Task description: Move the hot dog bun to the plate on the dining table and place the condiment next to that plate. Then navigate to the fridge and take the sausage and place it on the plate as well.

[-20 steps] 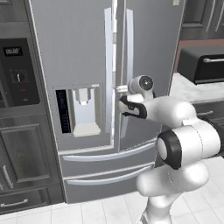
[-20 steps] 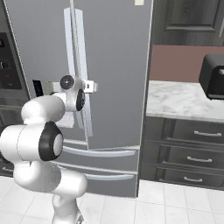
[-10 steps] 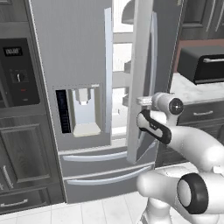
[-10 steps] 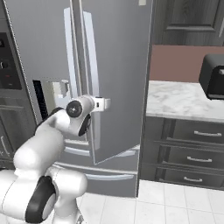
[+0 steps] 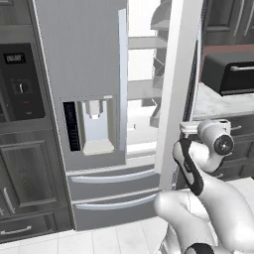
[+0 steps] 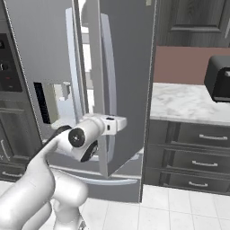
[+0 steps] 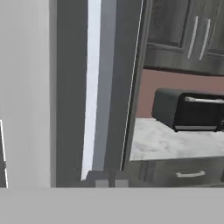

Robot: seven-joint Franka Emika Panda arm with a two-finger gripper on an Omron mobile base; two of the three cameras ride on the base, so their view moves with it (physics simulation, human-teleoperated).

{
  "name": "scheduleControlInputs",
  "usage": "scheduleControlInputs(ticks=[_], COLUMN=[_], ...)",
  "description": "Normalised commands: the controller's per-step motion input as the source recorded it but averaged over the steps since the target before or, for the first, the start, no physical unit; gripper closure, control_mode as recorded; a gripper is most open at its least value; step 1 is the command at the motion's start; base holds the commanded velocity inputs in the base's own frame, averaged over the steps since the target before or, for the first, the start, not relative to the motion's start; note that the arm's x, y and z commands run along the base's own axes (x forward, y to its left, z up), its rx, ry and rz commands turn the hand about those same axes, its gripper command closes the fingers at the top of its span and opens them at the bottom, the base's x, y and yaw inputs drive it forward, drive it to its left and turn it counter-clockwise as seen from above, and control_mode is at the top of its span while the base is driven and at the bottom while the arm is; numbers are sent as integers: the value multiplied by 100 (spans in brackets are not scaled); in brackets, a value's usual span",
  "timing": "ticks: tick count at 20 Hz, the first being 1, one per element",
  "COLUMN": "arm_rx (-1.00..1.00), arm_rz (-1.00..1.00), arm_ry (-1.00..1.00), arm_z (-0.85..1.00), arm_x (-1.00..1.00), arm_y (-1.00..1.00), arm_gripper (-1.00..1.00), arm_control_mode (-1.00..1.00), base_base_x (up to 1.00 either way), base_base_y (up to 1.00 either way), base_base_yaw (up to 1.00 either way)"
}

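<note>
The fridge's right door (image 5: pixel 173 89) (image 6: pixel 121 67) stands swung well out, and white shelves (image 5: pixel 144 84) show inside through the gap. My gripper (image 5: pixel 186 129) (image 6: pixel 117 125) (image 7: pixel 108 181) sits at the door's outer face beside the long vertical handle (image 7: pixel 92 87). Its fingertips are shut together with nothing visible between them. The handle's lower end lies just to their left in the hand view. The sausage, hot dog bun, condiment, plate and dining table are out of view.
The left fridge door with its water dispenser (image 5: pixel 94 124) is closed. A dark toaster oven (image 5: pixel 230 72) (image 6: pixel 220 78) (image 7: pixel 188 109) sits on the marble counter (image 6: pixel 188 103) right of the fridge, above drawers (image 6: pixel 202 157). A wall oven panel (image 5: pixel 20 89) stands at the left.
The right fridge door has swung from nearly closed to wide open as my arm drew back and lower. My fingers have closed fully.
</note>
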Motion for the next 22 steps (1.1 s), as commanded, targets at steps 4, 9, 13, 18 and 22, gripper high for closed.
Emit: scheduleControlInputs(ticks=[4,9,13,18,22], arm_rx=[-7,-12,-14,-3,2], arm_rz=[-11,-1,7,12,4], arm_ry=[-10,-11,-4,6,17], arm_z=[44,52,50,34,6], arm_x=[-100,-100,-85,-19,12], arm_y=[6,69,100,100,99], arm_gripper=[-100,-100,-100,-100,-100], arm_control_mode=[-100,-100,-100,-100,-100], base_base_x=[0,0,0,0,0], base_base_y=[0,0,0,0,0], base_base_yaw=[0,0,0,0,0])
